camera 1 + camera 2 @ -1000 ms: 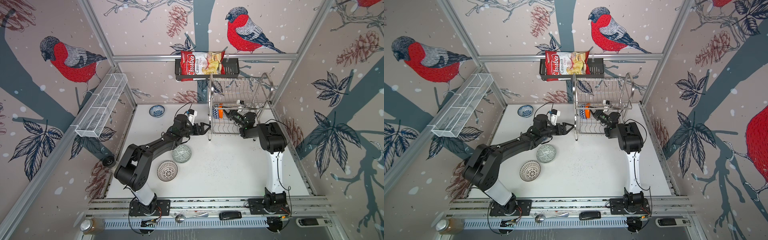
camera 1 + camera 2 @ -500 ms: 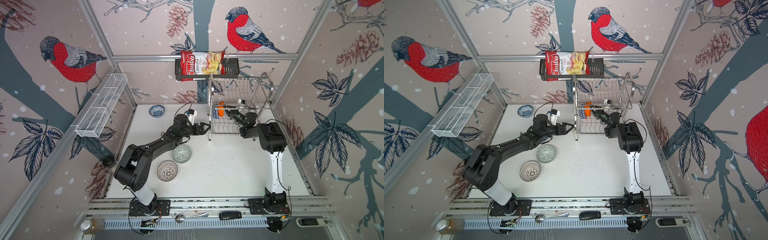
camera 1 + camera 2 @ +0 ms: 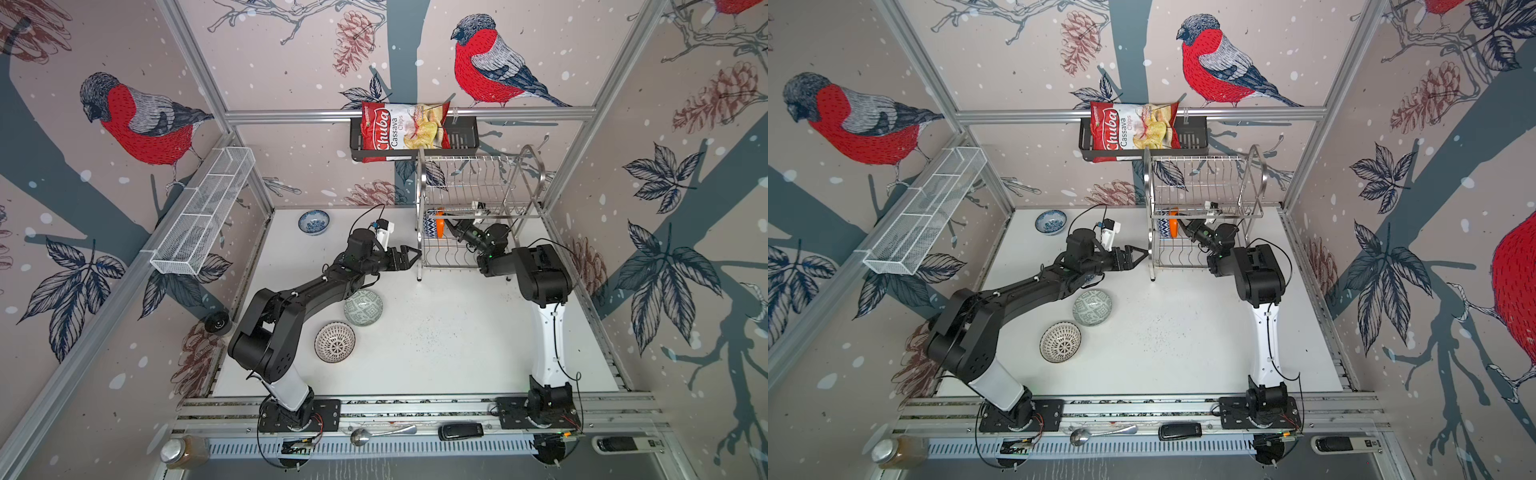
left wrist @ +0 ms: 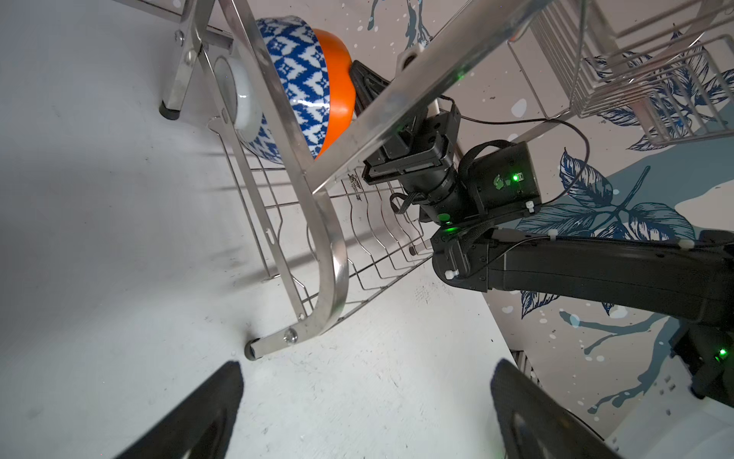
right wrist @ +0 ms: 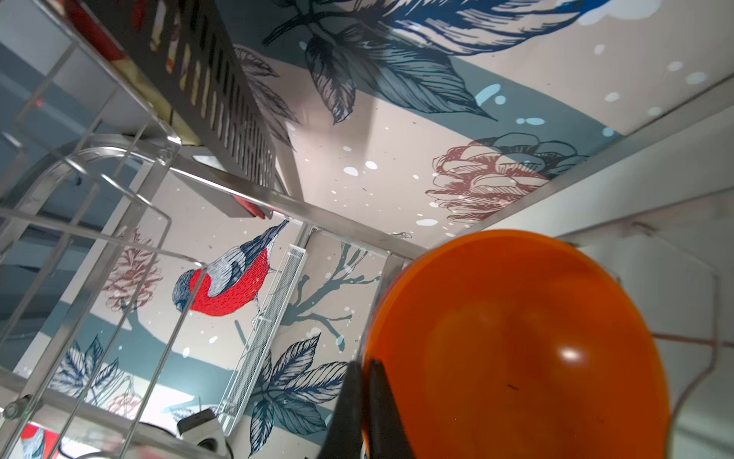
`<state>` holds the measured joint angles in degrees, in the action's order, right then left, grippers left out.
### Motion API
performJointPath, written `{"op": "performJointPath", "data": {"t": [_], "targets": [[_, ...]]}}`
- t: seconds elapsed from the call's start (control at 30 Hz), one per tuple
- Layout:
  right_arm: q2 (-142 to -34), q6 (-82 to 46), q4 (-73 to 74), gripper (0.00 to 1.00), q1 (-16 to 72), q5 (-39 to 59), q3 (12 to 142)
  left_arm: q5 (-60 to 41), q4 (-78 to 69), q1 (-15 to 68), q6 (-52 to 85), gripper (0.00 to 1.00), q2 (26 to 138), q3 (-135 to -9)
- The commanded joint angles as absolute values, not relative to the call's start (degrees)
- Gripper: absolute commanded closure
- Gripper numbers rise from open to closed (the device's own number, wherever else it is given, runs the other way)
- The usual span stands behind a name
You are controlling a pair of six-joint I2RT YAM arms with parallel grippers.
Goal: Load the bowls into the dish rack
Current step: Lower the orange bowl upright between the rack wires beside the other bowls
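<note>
The dish rack [image 3: 422,187] [image 3: 1147,187] stands at the back of the table. At the left end of its lower tier a blue triangle-patterned bowl [image 3: 429,229] [image 4: 302,79] stands on edge. An orange bowl [image 3: 439,227] [image 3: 1173,227] [image 4: 337,91] [image 5: 516,337] leans against it. My right gripper [image 3: 451,227] [image 5: 363,363] reaches into that tier and is shut on the orange bowl's rim. My left gripper [image 3: 411,255] [image 4: 367,363] hangs open and empty just outside the rack's front left leg. On the table lie a grey-green bowl [image 3: 363,307], a dotted bowl [image 3: 335,342] and a blue-floral bowl [image 3: 314,221].
A black basket [image 3: 461,137] holding a chips bag [image 3: 401,131] hangs on the back wall above the rack. A long white mesh basket [image 3: 203,216] is fixed to the left wall. A spoon [image 3: 374,434], a jar [image 3: 183,451] and a black remote [image 3: 461,431] lie on the front rail.
The right gripper and the orange bowl have shifted slightly inside the rack's lower tier. The left arm has not moved and stays open.
</note>
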<state>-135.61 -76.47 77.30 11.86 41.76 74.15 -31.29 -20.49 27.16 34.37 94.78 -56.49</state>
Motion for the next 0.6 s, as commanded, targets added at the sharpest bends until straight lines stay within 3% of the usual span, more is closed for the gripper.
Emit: {"op": "performJointPath", "data": {"t": [0.0, 0.57], "targets": [[-137.87, -75.72, 74.63, 1.00, 12.26, 42.41, 73.92, -31.01, -21.18, 27.08, 33.30, 0.02, 94.29, -56.82], [-136.86, -72.49, 71.15, 1.00, 11.96, 42.13, 73.71, -30.99, -21.01, 27.11, 33.18, 0.02, 94.31, -56.80]]}}
